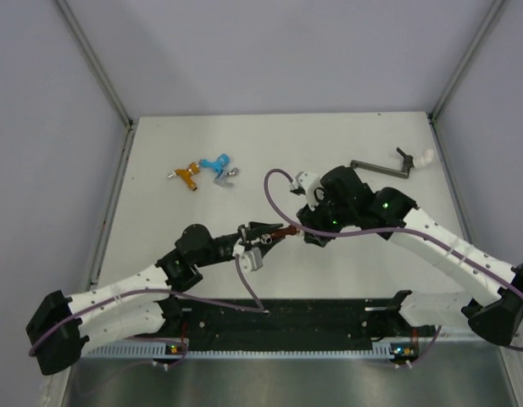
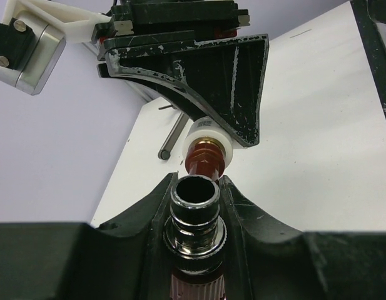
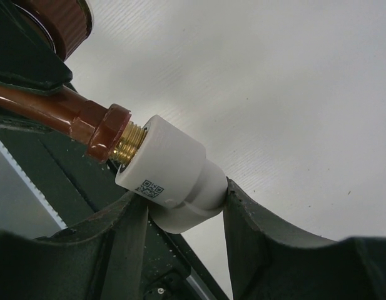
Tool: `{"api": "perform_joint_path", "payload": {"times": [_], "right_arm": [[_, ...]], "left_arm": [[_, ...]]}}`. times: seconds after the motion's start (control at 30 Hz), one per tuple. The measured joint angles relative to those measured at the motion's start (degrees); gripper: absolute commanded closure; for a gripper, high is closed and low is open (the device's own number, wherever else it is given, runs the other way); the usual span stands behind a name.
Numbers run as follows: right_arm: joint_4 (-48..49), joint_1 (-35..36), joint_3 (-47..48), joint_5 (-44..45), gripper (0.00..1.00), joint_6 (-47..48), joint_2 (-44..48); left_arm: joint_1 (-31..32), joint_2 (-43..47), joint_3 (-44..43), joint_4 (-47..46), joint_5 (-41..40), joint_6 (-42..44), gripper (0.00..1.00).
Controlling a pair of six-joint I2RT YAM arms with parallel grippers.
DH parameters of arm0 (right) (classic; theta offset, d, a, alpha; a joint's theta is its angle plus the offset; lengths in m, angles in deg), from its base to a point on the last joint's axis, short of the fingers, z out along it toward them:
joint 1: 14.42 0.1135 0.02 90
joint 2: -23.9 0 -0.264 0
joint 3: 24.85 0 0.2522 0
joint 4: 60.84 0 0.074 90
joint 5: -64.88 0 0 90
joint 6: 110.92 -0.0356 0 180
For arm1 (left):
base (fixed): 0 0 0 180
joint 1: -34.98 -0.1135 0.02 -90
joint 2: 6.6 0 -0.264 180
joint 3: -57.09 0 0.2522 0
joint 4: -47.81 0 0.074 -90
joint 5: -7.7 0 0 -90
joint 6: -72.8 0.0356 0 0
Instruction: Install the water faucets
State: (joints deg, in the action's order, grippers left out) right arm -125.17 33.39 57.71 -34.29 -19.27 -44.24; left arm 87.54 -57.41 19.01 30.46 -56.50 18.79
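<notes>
My top camera sits above and behind my arm bases and looks down and forward over the whole counter (image 1: 329, 153), with the near edge at the bottom of its view and the far edge at the top. It stands well back, so everything shows small. The camera on my left wrist sits just behind my left claw (image 2: 194, 182) and looks out along the fingers, very close, straight at my right claw (image 1: 305, 231). My right wrist camera looks along its own fingers, equally close, onto the white fitting between them. All three share one spot mid-counter, slightly toward the near edge, where the red-brown faucet (image 1: 282, 231) meets the white fitting (image 3: 174, 181)
</notes>
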Motion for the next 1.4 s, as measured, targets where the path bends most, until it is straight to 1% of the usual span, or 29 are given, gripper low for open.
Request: {"api": "perform_joint_path", "payload": {"times": [0.03,0.07,0.1,0.3,0.33,0.43,0.53,0.63,0.83,0.97,1.13,1.2,1.3,1.4], "right_arm": [[0.17,0.0,0.0,0.0,0.84,0.09,0.0],[0.28,0.0,0.0,0.04,0.69,0.13,0.0],[0.59,0.0,0.0,0.11,0.6,0.15,0.0],[5.03,0.0,-0.04,1.6,0.36,-0.15,0.9],[6.21,0.0,-0.07,1.77,0.31,-0.52,1.36],[10.45,0.02,-0.2,1.31,0.22,-1.11,2.93],[16.57,0.17,-1.79,0.39,0.2,-1.29,5.66],[20.24,0.26,-3.72,0.31,0.2,-0.68,8.07],[27.52,0.42,-9.14,1.18,0.2,3.21,12.33],[31.67,-0.42,-14.19,-0.28,0.18,7.32,14.23],[37.9,-4.92,-21.68,-8.22,0.18,11.45,17.77],[40.87,-6.21,-24.17,-10.93,0.18,12.66,19.3],[46.47,-6.73,-28.13,-14.34,0.18,14.19,22.05],[49.79,-6.73,-29.97,-16.81,0.18,15.17,23.61]], "left_arm": [[0.0,0.11,0.13,-0.13,-0.22,-0.13,1.0],[0.0,0.17,0.26,-0.33,-0.57,-0.39,1.0],[0.07,0.2,0.5,-0.83,-1.16,-0.96,1.0],[-0.11,-0.13,3.23,-7.5,-7.52,-7.85,1.0],[-0.39,-0.5,3.54,-8.44,-8.46,-9.18,1.0],[-2.32,-1.99,4.87,-11.54,-11.3,-14.73,1.0],[-4.63,-3.5,5.84,-13.53,-12.9,-21.4,1.0],[-7.76,-4.44,6.36,-15.04,-13.4,-29.59,1.0],[-18.18,-6.95,8.98,-19.61,-11.32,-48.04,1.0],[-24.06,-8.72,9.09,-20.44,-6.8,-60.72,1.0],[-29.94,-11.78,6.99,-21.42,3.23,-74.2,1.0],[-31.85,-13.9,5.9,-24.33,7.78,-80.19,1.0],[-33.29,-16.87,5.4,-31.34,13.07,-89.15,1.0],[-33.4,-19.63,5.22,-36.33,16.02,-96.59,1.0]]}}
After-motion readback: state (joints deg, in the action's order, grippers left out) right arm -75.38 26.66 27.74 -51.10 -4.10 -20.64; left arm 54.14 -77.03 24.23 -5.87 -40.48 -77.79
